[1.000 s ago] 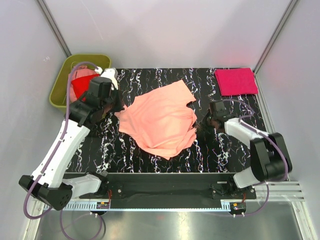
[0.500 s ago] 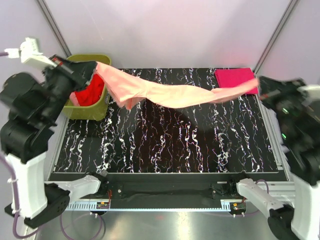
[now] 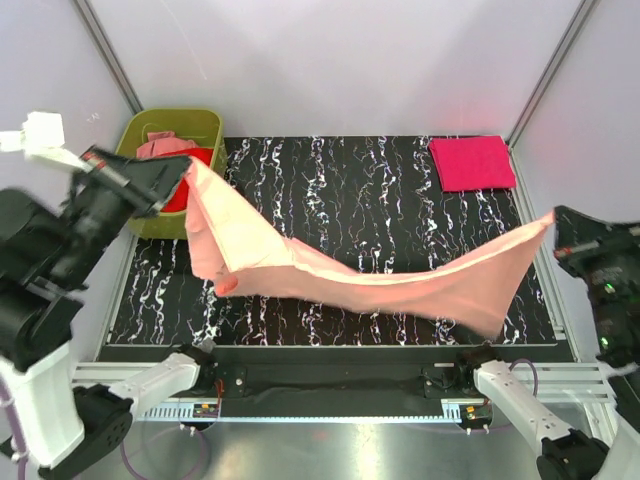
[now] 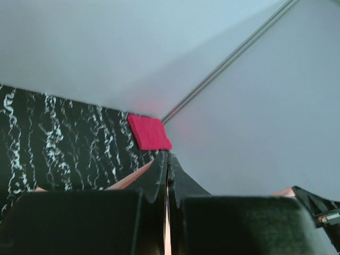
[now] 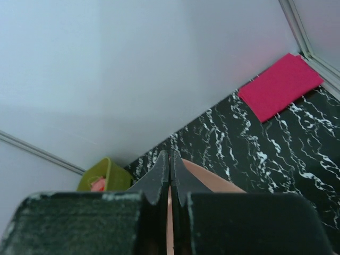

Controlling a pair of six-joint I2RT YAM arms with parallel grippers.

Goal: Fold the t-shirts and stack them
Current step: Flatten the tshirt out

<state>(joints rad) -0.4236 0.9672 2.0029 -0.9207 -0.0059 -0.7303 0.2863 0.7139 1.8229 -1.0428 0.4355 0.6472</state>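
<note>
A salmon-peach t-shirt [image 3: 380,285] hangs stretched in the air between both arms, sagging over the near half of the table. My left gripper [image 3: 180,166] is shut on its left end, raised beside the bin; a sliver of peach cloth shows between the fingers [image 4: 168,212]. My right gripper [image 3: 556,225] is shut on the right end, raised at the right edge, with cloth [image 5: 204,178] trailing from its jaws. A folded magenta-pink t-shirt [image 3: 471,162] lies flat at the far right corner of the table. Red [image 3: 180,190] and dusty pink [image 3: 165,146] t-shirts lie in the bin.
An olive-green plastic bin [image 3: 208,125] stands off the table's far left corner. The black marbled table [image 3: 350,190] is bounded by pale walls on three sides, with metal corner posts [image 3: 548,75] at the back.
Both arms have lifted the stretched shirt up off the table. A second ago the shirt lay crumpled on the table; now it hangs spread between the raised grippers.
</note>
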